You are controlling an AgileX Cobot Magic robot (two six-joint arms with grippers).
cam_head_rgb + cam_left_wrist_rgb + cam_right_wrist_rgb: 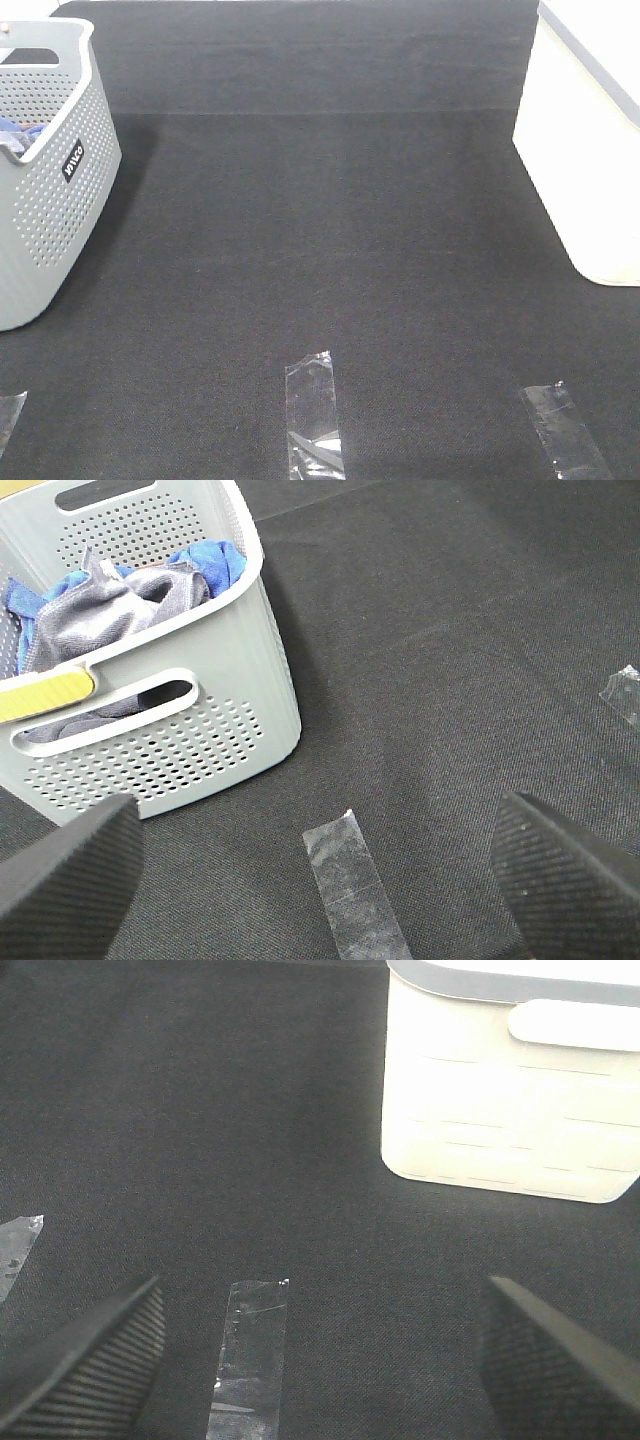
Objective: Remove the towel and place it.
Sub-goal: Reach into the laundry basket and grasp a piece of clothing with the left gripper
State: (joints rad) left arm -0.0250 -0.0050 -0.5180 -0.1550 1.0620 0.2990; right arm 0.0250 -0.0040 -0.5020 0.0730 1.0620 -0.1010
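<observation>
The grey-lavender towel [105, 610] lies crumpled inside the perforated grey basket [200, 720], on top of a bright blue cloth [205, 558]. In the exterior high view the basket [50, 190] stands at the left edge, and a bit of blue cloth [15, 135] and a bit of the towel show inside it. My left gripper [320, 870] is open and empty, above the black mat a short way from the basket's handle side. My right gripper [320, 1355] is open and empty, above the mat some way from the white bin [510, 1090]. Neither gripper shows in the exterior high view.
A white bin [590, 140] stands at the right edge of the black mat [320, 220]. Strips of clear tape [315, 410] [565, 430] lie on the mat near its front edge. A yellow strip [45, 695] sits on the basket's rim.
</observation>
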